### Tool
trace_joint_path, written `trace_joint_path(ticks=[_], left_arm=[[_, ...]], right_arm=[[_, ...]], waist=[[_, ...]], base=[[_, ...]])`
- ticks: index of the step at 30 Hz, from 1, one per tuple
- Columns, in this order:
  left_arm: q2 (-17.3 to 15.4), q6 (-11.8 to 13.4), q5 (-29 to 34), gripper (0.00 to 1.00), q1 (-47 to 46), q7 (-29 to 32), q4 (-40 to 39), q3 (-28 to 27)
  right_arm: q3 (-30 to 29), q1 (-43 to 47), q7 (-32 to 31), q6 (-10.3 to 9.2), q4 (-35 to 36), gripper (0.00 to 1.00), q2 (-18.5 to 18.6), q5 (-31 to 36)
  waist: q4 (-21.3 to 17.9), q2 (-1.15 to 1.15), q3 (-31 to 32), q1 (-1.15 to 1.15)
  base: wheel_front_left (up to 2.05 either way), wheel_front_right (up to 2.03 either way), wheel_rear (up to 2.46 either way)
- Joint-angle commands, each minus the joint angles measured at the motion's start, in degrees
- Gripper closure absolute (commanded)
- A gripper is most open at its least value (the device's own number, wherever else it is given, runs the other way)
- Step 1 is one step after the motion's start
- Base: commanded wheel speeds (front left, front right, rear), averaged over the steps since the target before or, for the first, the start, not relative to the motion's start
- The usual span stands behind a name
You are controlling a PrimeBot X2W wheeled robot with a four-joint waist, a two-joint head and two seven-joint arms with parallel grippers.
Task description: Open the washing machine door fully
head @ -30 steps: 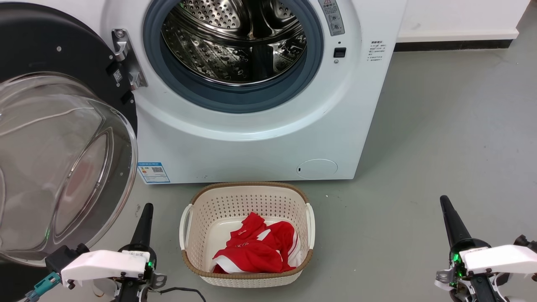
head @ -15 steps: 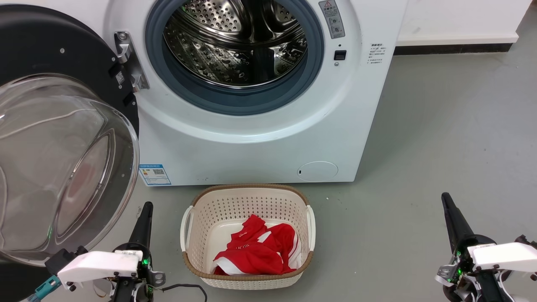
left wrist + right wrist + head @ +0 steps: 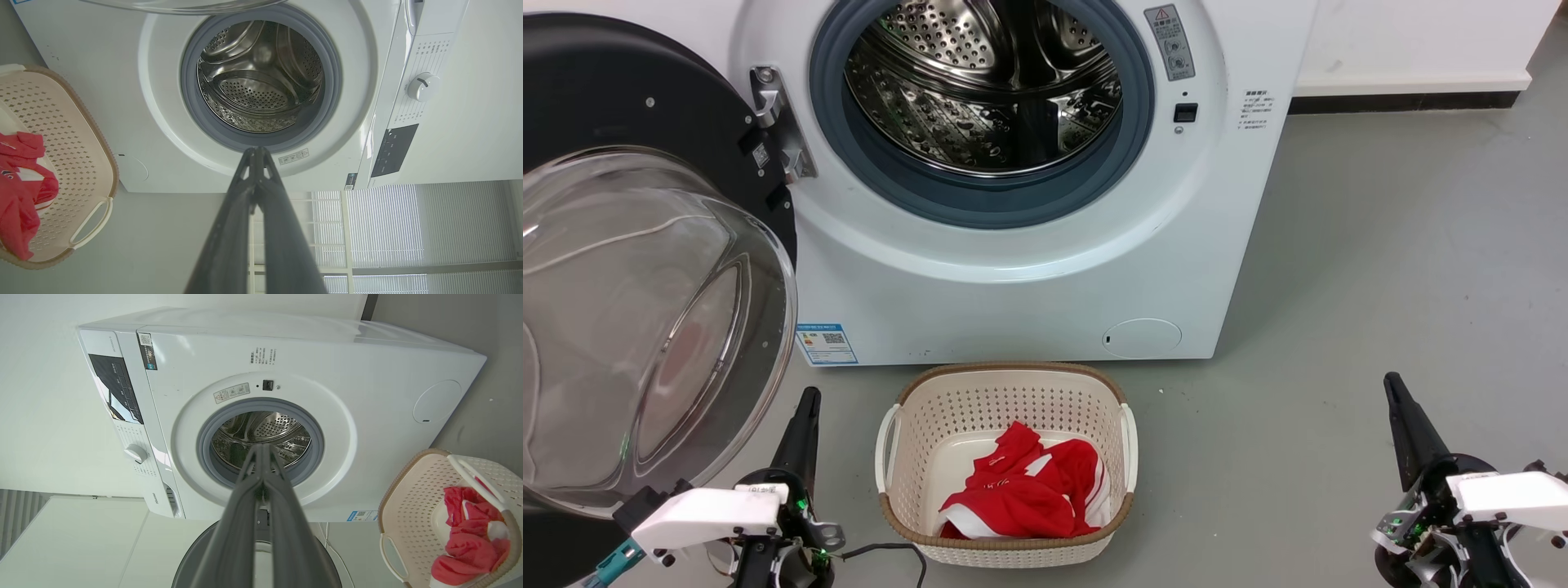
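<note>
**Operator:** How far along is the door?

**Inspector:** Your washing machine door stands swung out on its hinge at the left side of the washing machine. Its inner face and glass bowl are turned towards the head camera. The drum and its grey gasket are wholly uncovered. I judge the opening done, or very nearly so. Whether the hinge has any travel left, I cannot tell from these views.

**Operator:** And the tools?

**Inspector:** Both idle. Your left gripper sits low, fingers pressed together on nothing, near the bowl's lower rim but apart from it. Your right gripper is likewise closed and empty, well apart from the machine, over bare floor. The wrist views agree: each pair of fingers meets at the tips with nothing between.

**Operator:** Anything in the way?

**Inspector:** A perforated basket stands on the floor just before the machine, below the opening, with a red garment in it. It lies to the right of the door's sweep, so I judge it no obstruction. A dark cable trails beside your left gripper, close to the basket's near rim; mind it. If a last nudge is wanted, your left gripper is the nearer one.
</note>
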State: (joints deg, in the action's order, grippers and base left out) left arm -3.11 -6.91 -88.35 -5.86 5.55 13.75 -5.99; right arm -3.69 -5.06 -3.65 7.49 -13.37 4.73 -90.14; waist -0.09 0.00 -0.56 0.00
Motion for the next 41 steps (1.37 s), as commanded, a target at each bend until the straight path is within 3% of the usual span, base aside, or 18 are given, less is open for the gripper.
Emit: trace_joint_path(ticks=[1, 10, 41], left_arm=[[0.08, -0.40, -0.91, 1.00, -0.36, 0.33, 0.14, -0.28], [0.34, -0.78, -4.31, 1.00, -0.58, 1.25, 0.41, -0.77], [0.32, -0.71, -4.09, 1.00, -0.55, 1.17, 0.36, -0.71]], right_arm=[[-0.21, -1.11, -0.41, 0.00, -0.23, 1.00, -0.14, -1.07], [-0.64, -1.32, -1.23, -0.01, -0.67, 1.00, -0.28, -4.48], [-1.31, -1.37, -1.81, 0.00, -0.68, 1.00, -0.75, -3.46]], waist=[[0.01, 0.00, 0.04, 0.00], [0.09, 0.00, 0.38, 0.00], [0.09, 0.00, 0.38, 0.00]], base=[[0.00, 0.00, 0.00], [0.00, 0.00, 0.00], [0.00, 0.00, 0.00]])
